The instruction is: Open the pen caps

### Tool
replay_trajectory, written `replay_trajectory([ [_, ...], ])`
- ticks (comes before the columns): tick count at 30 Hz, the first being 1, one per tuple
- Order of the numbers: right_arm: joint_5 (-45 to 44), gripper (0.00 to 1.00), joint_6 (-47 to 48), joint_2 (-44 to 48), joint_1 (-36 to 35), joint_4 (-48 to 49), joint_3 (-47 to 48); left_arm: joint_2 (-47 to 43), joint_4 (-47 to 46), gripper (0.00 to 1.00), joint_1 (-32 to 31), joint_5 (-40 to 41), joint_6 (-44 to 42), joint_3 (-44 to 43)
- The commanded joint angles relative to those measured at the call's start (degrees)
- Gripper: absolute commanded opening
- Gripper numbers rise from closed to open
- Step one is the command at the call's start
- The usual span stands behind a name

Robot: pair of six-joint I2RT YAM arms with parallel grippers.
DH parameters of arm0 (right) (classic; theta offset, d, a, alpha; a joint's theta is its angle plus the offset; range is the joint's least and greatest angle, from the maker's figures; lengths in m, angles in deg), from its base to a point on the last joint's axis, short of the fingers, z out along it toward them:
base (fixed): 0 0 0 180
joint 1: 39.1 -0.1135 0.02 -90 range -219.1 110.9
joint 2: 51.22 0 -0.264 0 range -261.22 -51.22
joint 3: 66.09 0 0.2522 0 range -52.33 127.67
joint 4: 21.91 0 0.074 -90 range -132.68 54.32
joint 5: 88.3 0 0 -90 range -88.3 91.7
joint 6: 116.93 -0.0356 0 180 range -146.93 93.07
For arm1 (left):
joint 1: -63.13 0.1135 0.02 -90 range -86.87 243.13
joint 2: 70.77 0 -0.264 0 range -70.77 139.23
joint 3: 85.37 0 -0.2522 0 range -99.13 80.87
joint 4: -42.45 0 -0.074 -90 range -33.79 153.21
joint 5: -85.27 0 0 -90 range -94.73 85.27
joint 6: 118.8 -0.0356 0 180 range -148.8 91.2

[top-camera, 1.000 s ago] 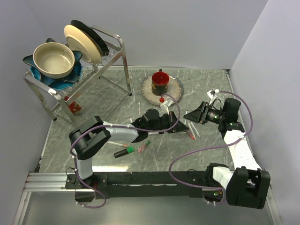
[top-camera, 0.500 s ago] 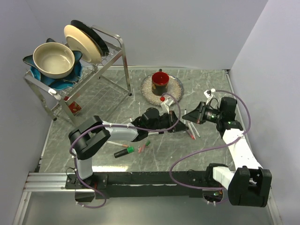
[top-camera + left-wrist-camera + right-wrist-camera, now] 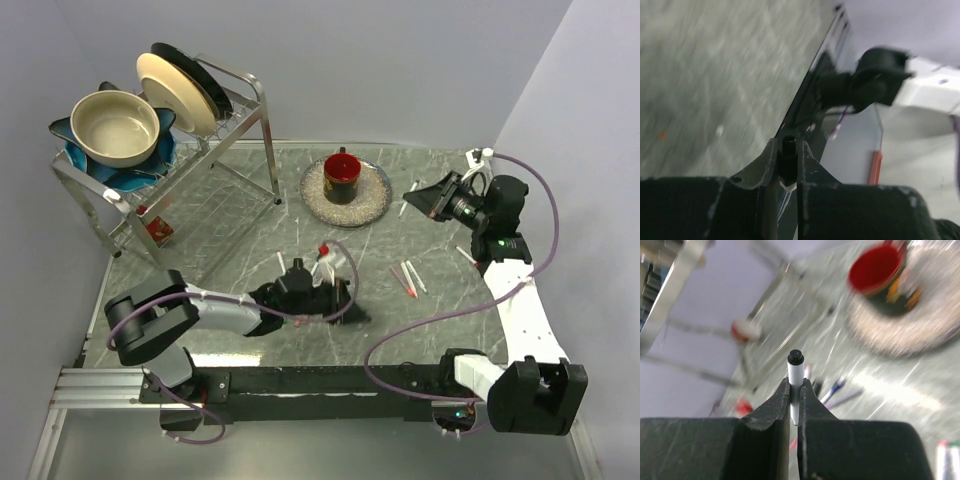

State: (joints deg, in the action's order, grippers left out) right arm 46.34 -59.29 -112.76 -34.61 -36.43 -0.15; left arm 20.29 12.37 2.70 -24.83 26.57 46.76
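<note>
- Left arm (image 3: 215, 312): black joint housings, pale grey link, purple cable (image 3: 345, 262).
- Right arm (image 3: 520, 310): black housings, white link shells, looping purple cable.
- Left gripper (image 3: 788, 150), right gripper (image 3: 795, 386): matte black tapered fingers, scuffed.
- Black base rail (image 3: 320, 380).

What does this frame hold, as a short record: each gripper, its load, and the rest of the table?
left gripper: shut on a small black piece, cap or pen end unclear
right gripper: shut on a slim white pen, black tip showing
loose pens: a few on the table, right of centre
red cup: on a round mat, far centre
dish rack: far left
</note>
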Motion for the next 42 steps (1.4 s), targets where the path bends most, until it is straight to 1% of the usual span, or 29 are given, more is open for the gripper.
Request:
replay_trajectory([
  [1, -9.1, 0.0, 0.5, 3.3, 0.0, 6.1, 0.6, -0.9, 3.6, 0.01, -0.2, -3.8, -2.1, -1.0],
  [2, -9.7, 0.0, 1.2, 3.8, -0.1, 5.0, -0.2, -1.3, 4.4, 0.01, -0.4, -3.6, -2.5, -1.1],
  [4, -10.5, 0.0, 6.1, 5.1, -0.1, 2.6, -1.0, -3.7, 6.2, 0.01, -0.4, -1.4, -3.6, -0.9],
  [5, -11.2, 0.0, 9.2, 5.7, -0.1, -0.1, -2.2, -4.8, 9.4, 0.01, -0.4, 0.0, -4.0, -0.4],
  [6, -11.6, 0.0, 16.6, 6.8, -0.1, -1.2, -3.2, -6.2, 11.6, 0.01, -0.5, 3.6, -4.9, -0.3],
  [7, -12.0, 0.0, 20.8, 7.2, -0.1, -2.7, -4.0, -8.7, 14.8, 0.01, -0.6, 6.4, -5.4, -0.3],
  [8, -12.6, 0.0, 24.5, 7.3, -0.1, -6.2, -5.4, -9.9, 20.9, 0.01, -0.5, 9.1, -5.9, -0.4],
  [9, -14.0, 0.0, 29.8, 7.1, -0.1, -7.8, -6.1, -10.9, 24.4, 0.01, -0.5, 14.0, -6.9, -0.5],
  [11, -15.5, 0.0, 34.8, 6.2, -0.1, -12.9, -7.3, -13.3, 29.4, 0.01, -0.5, 17.6, -7.6, -0.6],
  [12, -15.6, 0.0, 37.5, 5.0, 0.1, -14.3, -7.5, -13.7, 33.9, 0.01, -0.6, 19.2, -8.6, -0.8],
  [13, -16.0, 0.0, 38.7, 4.3, 0.3, -15.6, -6.9, -14.2, 36.3, 0.01, -0.6, 21.9, -9.1, -1.1],
  [15, -16.3, 0.0, 41.1, 2.5, 0.4, -19.5, -5.6, -13.9, 41.8, 0.01, -0.7, 24.2, -10.6, -2.2],
  [16, -16.9, 0.01, 41.4, 2.1, 0.4, -20.2, -4.9, -13.2, 43.5, 0.01, -0.7, 26.5, -11.0, -2.6],
  [17, -17.0, 0.02, 41.7, 1.9, 0.4, -20.6, -4.8, -12.7, 44.4, 0.01, -0.7, 27.0, -11.3, -3.3],
  [18, -17.3, 0.03, 41.9, 1.6, 0.4, -20.5, -4.9, -12.1, 47.2, 0.01, -0.8, 27.6, -11.9, -3.8],
  [23, -17.4, 0.04, 43.1, 0.1, 0.8, -21.7, -4.8, -8.3, 51.6, 0.01, -2.8, 33.4, -13.1, -7.4],
  [30, -16.3, 0.05, 43.5, -2.3, 1.0, -23.0, -4.5, -2.1, 56.7, 0.02, -5.8, 39.3, -13.8, -13.3],
  [35, -16.1, 0.06, 43.8, -3.0, 1.2, -23.4, -4.3, 3.0, 63.2, 0.05, -8.6, 44.3, -13.5, -18.4],
  [38, -15.7, 0.06, 44.0, -3.5, 1.2, -23.8, -4.1, 5.6, 65.4, 0.08, -9.6, 46.8, -13.3, -20.6],
  [41, -15.6, 0.06, 44.1, -3.8, 1.3, -23.9, -4.1, 7.5, 67.8, 0.12, -10.5, 49.1, -12.6, -22.2],
  [42, -15.6, 0.07, 44.1, -3.8, 1.3, -23.9, -4.0, 8.1, 68.9, 0.16, -10.8, 49.8, -12.4, -22.6],
])
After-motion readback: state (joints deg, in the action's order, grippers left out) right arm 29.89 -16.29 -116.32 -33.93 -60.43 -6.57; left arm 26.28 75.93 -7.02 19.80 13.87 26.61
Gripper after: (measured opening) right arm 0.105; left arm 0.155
